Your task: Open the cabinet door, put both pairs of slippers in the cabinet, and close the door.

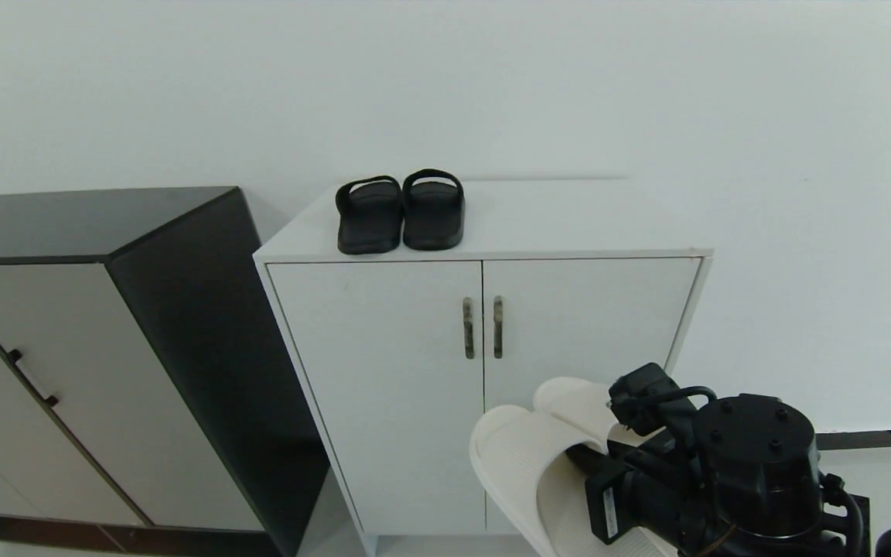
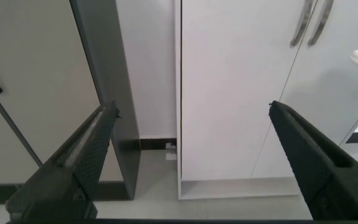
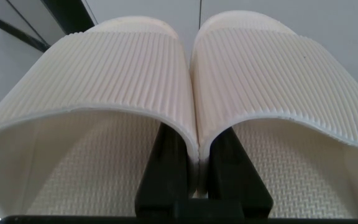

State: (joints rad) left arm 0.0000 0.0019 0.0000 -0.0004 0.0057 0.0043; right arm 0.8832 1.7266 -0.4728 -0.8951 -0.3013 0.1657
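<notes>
Right tool pinches white slippers together at inner edges; left tool wide open.

The cabinet is plain white, with dull grey metal handles. The black slippers are matte and carry no pattern. The cream slippers have fine ribbing across the straps and a small embossed diamond pattern on the footbeds. The side cabinet is black with light grey doors. The left pincer is black with finely cross-hatched pads; the right pincer is plain black.
</notes>
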